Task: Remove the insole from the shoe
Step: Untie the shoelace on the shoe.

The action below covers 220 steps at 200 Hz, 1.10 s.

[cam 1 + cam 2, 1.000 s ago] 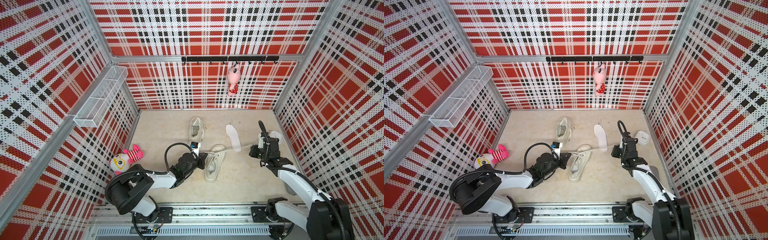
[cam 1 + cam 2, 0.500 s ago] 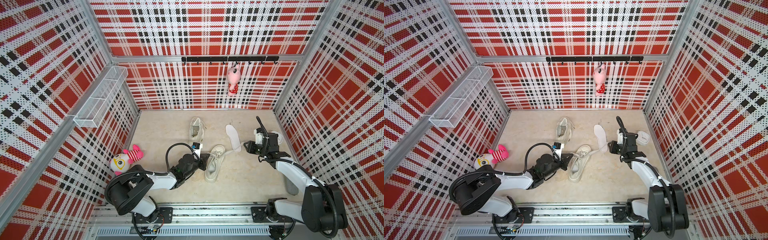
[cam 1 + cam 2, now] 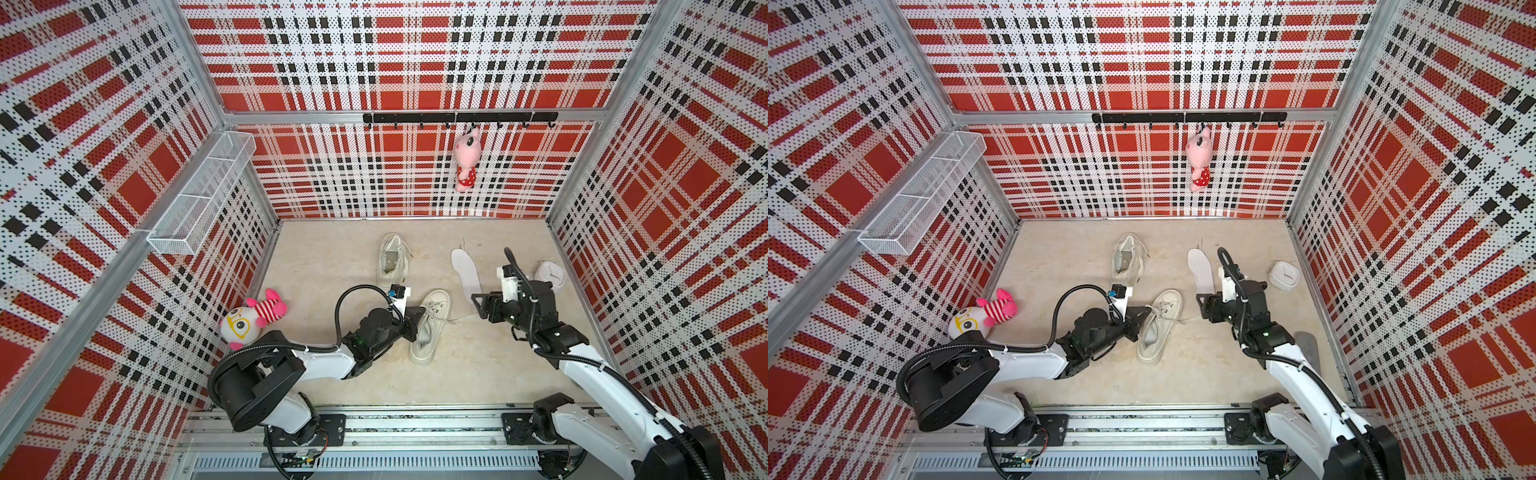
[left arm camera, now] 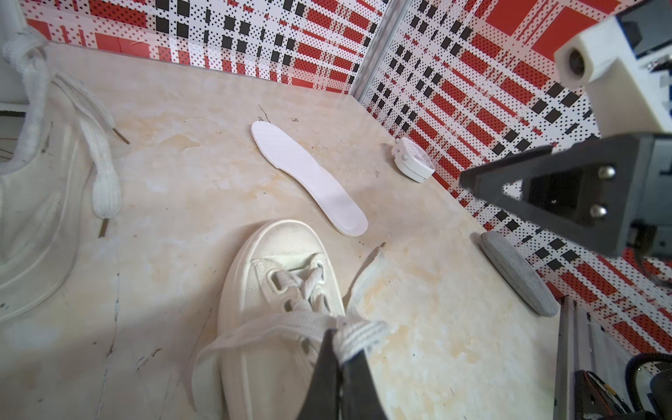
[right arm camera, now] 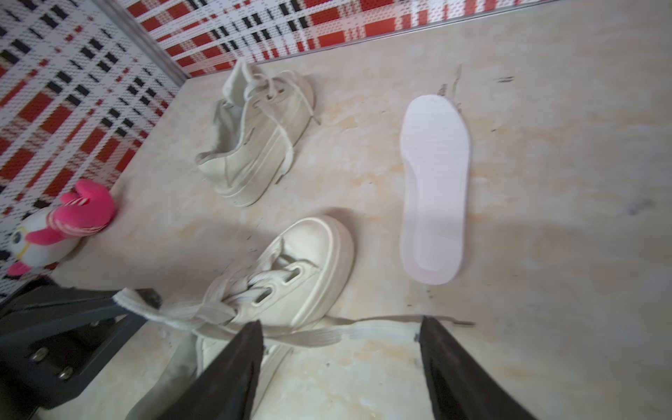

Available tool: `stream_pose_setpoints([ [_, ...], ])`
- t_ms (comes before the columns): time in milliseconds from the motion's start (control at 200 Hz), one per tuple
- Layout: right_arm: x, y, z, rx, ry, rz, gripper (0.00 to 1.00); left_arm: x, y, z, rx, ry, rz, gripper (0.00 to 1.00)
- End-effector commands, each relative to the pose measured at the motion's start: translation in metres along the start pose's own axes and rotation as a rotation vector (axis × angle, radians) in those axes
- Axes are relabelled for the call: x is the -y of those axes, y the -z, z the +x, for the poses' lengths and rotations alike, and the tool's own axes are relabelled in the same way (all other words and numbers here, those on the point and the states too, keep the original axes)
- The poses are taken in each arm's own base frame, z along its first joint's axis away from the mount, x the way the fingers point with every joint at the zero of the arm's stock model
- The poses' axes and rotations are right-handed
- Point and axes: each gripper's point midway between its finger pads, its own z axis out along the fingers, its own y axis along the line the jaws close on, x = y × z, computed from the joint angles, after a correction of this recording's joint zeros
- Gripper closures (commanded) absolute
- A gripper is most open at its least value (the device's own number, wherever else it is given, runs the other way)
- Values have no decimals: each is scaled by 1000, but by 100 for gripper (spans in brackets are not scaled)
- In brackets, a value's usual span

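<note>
A white insole (image 3: 465, 272) (image 3: 1200, 272) (image 4: 309, 178) (image 5: 434, 189) lies flat on the floor, apart from both shoes. The near cream shoe (image 3: 428, 328) (image 3: 1156, 328) (image 4: 276, 254) (image 5: 309, 254) lies with its laces undone. My left gripper (image 3: 419, 318) (image 3: 1144, 311) (image 4: 340, 340) is shut on one shoelace (image 4: 360, 334) at the shoe's side. My right gripper (image 3: 478, 305) (image 3: 1201, 302) (image 5: 340, 322) hangs open to the right of the shoe's toe, over the slack end of the other lace (image 5: 382, 322). A second cream shoe (image 3: 392, 259) (image 5: 254, 138) lies farther back.
A small white device (image 3: 549, 274) (image 4: 414, 163) sits by the right wall, with a flat grey pad (image 3: 1308, 349) (image 4: 516, 276) nearer the front. A plush toy (image 3: 253, 318) lies at the left wall. A pink plush (image 3: 465, 164) hangs from the back rail.
My right gripper has opened and let go of the lace, which now lies slack on the floor. The gripper has moved left, closer to the shoe. The left gripper has moved slightly up and to the right.
</note>
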Motion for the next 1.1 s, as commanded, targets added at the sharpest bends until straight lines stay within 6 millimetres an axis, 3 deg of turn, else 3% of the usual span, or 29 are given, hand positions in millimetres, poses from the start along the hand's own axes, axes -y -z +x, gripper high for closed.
stream_pose_setpoints([
  [0, -38, -10, 0, 68, 29, -118, 27, 19, 1, -25, 70, -19, 57, 100],
  [125, -61, -32, 18, 32, 62, -151, 27, 22, 2, -25, 72, -19, 59, 100],
  [351, -66, -65, 34, -25, 92, -109, 29, 24, 4, -25, 76, -19, 59, 100],
  [852, -57, -70, 45, -42, 90, -70, 29, 24, 3, -25, 79, -18, 56, 100],
  [1097, -52, -77, 61, -107, 96, -43, 29, 24, 2, -25, 78, -20, 54, 100],
])
